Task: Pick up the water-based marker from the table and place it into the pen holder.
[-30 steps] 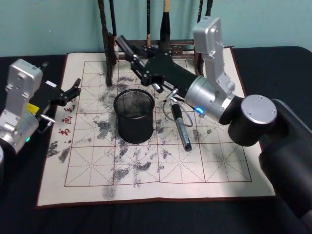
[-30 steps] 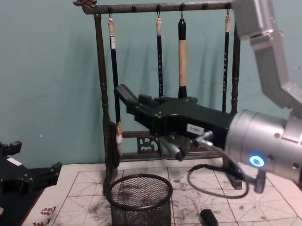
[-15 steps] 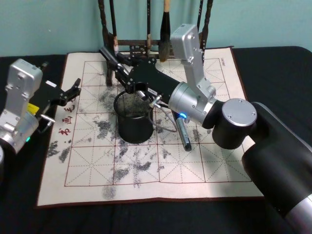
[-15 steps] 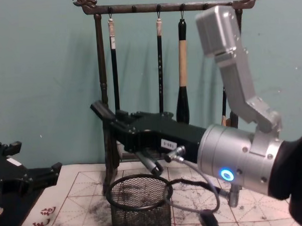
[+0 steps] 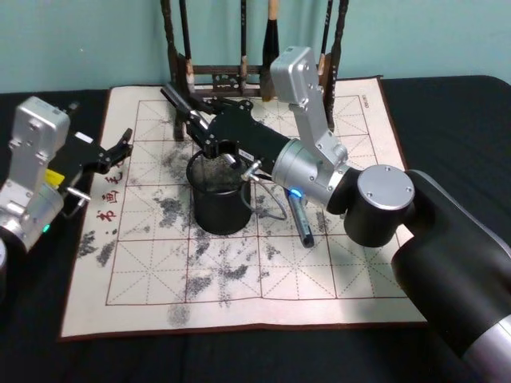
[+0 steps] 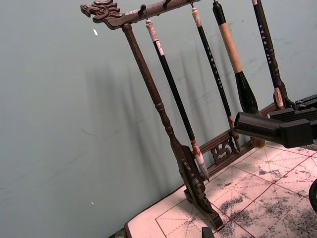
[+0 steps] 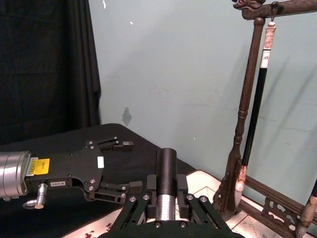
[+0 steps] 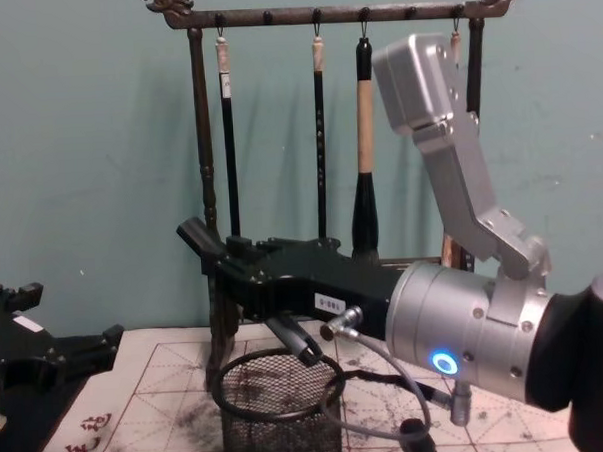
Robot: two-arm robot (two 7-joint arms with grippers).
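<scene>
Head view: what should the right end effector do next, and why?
Probably tilt the right end effector down and draw back slightly: it grips the marker nearly level over the pen holder, its free end jutting past the far rim, so releasing now would likely miss. The left end effector sits parked at the left edge of the mat.

The right arm (image 5: pixel 375 199) reaches across toward the robot's left, elbow link raised, forearm stretched out nearly level. Its hand (image 5: pixel 194 120) points away from the body, fingers clamped on the marker (image 7: pixel 166 173). The left hand (image 5: pixel 122 148) sits low at the left side, fingers spread apart.
</scene>
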